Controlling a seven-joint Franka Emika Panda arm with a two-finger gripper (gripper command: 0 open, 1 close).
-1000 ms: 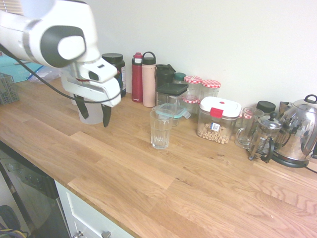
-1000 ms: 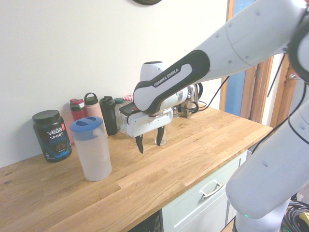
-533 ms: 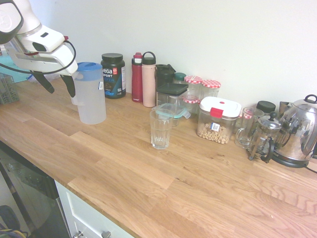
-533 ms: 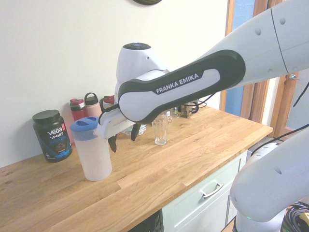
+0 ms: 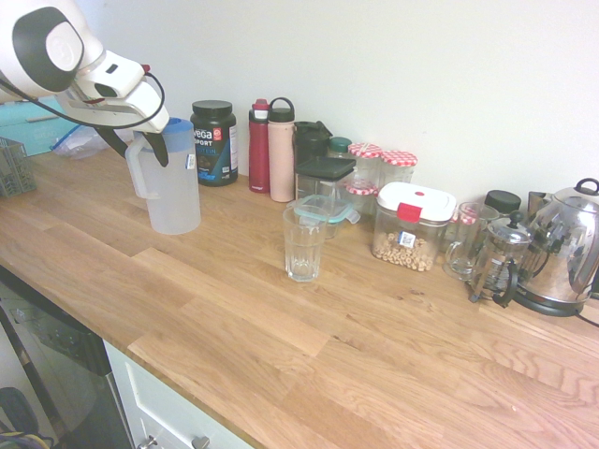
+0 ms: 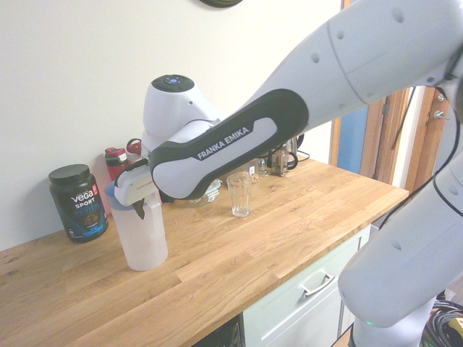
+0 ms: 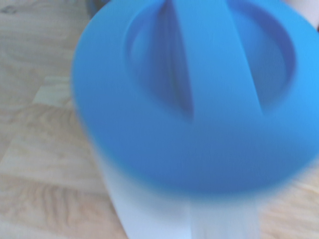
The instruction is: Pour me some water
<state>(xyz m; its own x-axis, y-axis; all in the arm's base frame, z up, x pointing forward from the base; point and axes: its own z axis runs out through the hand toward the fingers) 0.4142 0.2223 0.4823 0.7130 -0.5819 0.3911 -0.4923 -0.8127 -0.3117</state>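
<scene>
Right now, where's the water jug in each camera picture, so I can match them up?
First exterior view: jug at upper left, under the gripper.
Second exterior view: left of centre, under the arm.
Wrist view: its blue lid fills the picture.
Shared landmark: the empty glass, in both exterior views.

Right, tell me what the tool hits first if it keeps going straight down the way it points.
Most likely the blue lid of the frosted plastic jug; the tool hangs right at its top, though exact depth is unclear.

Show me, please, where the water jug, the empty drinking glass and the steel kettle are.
water jug [image 5: 176, 196], first exterior view, frosted body.
drinking glass [image 5: 303, 245], first exterior view, middle of its wall.
steel kettle [image 5: 567, 245], first exterior view, shiny side.
</scene>
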